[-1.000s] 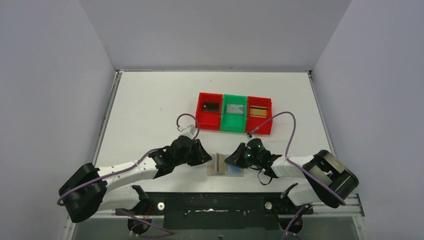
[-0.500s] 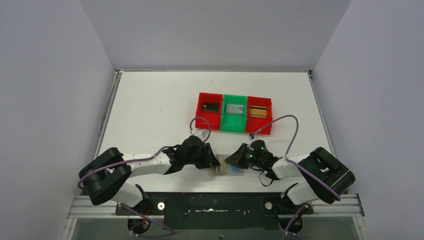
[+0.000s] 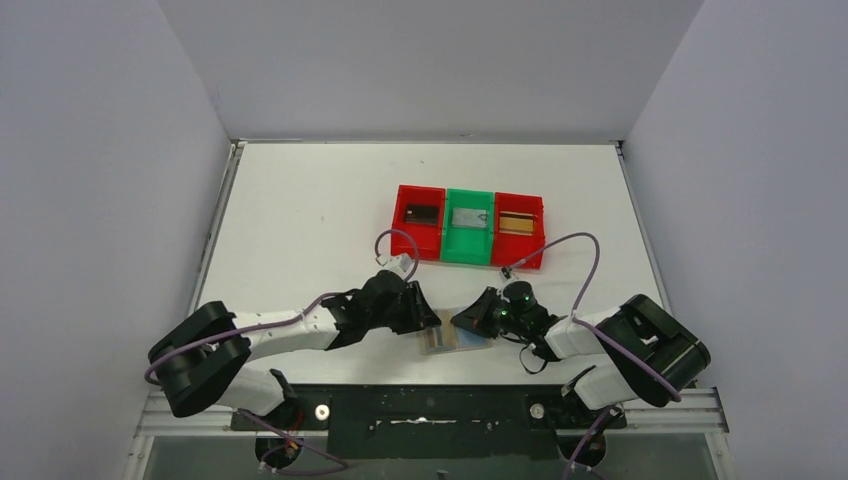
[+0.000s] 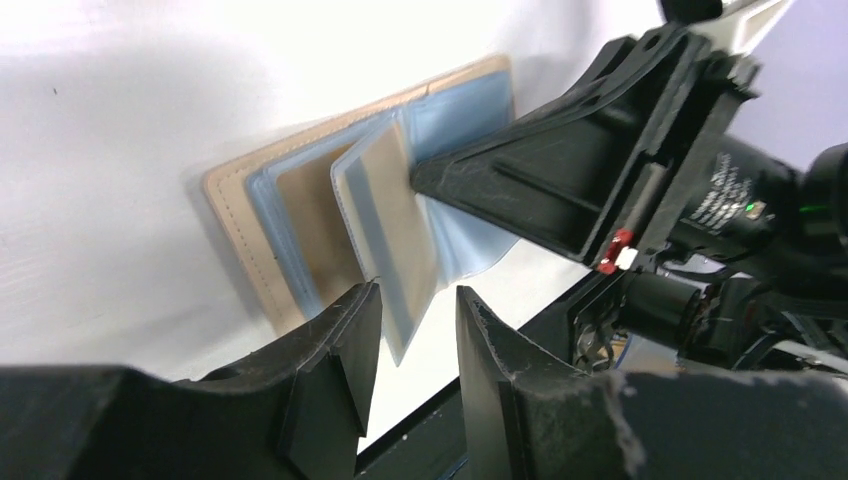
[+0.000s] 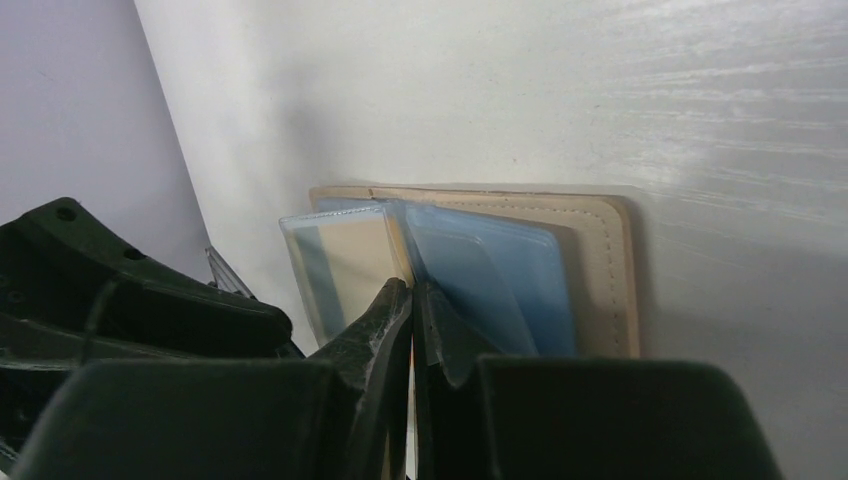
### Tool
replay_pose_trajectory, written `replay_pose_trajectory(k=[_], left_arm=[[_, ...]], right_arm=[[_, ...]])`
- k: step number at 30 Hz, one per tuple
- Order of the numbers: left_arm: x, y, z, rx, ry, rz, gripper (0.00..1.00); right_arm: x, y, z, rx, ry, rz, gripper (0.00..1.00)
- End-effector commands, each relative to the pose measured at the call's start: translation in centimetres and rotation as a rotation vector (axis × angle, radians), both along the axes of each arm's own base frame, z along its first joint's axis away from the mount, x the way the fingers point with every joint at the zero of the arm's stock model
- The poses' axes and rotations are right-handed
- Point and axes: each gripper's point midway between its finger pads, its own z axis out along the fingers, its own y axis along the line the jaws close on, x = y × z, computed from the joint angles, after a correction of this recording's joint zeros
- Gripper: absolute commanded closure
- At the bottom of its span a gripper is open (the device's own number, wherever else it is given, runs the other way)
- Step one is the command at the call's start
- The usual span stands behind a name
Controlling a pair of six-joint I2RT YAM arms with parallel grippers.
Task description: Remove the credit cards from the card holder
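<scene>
The tan card holder point(image 3: 452, 342) lies open near the table's front edge, its pale blue sleeves point(image 5: 500, 275) fanned out. One clear sleeve with a tan credit card point(image 4: 385, 205) in it stands raised off the others; that card point(image 5: 345, 262) also shows in the right wrist view. My left gripper point(image 4: 418, 305) is open by a narrow gap, and the sleeve's lower corner hangs between its fingers. My right gripper point(image 5: 412, 295) is shut, its tips pressed on the holder's fold beside the raised sleeve. In the top view the left gripper point(image 3: 432, 322) and right gripper point(image 3: 463, 322) flank the holder.
A row of three trays stands mid-table. The left red tray point(image 3: 418, 236) holds a dark card, the green tray point(image 3: 467, 245) a grey one, the right red tray point(image 3: 521, 250) a gold one. The table's front edge and black rail point(image 3: 430, 405) run just in front of the holder.
My left arm has swung in to the holder's left side, and its fingers have spread slightly around the raised sleeve. The right gripper stays pressed on the holder, barely shifted.
</scene>
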Motion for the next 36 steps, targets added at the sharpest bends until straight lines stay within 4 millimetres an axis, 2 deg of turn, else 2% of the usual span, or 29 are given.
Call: replay_pose_trajectory(k=[1, 8, 17, 20, 25, 29, 32, 36], left_arm=[[1.7, -0.7, 2.8, -0.037, -0.076, 0.044, 0.67], [1.3, -1.8, 1.5, -0.006, -0.037, 0.003, 0.66], [1.2, -1.3, 0.5, 0.049, -0.029, 0.021, 0.66], [1.7, -1.2, 1.7, 0.041, -0.060, 0.044, 0.65], [1.6, -0.8, 1.5, 0.058, -0.056, 0.052, 0.62], [1.4, -2.3, 1.7, 0.000, -0.050, 0.010, 0.62], [0.9, -3.2, 1.1, -0.012, -0.029, -0.027, 0.62], [0.7, -4.5, 1.7, -0.057, -0.038, -0.068, 0.64]], right_arm=[[-1.0, -1.5, -2.3, -0.049, 0.061, -0.033, 1.00], [-1.2, -1.5, -2.5, -0.022, 0.074, -0.040, 1.00], [-1.2, -1.6, -2.5, -0.027, 0.077, -0.043, 1.00], [-1.2, -1.7, -2.6, -0.030, 0.080, -0.047, 1.00], [-1.1, -1.7, -2.5, -0.030, 0.078, -0.047, 1.00], [-1.1, -1.7, -2.4, -0.026, 0.076, -0.050, 1.00], [-1.1, -1.7, -2.4, -0.026, 0.076, -0.048, 1.00], [-1.0, -1.6, -2.1, -0.018, 0.069, -0.045, 1.00]])
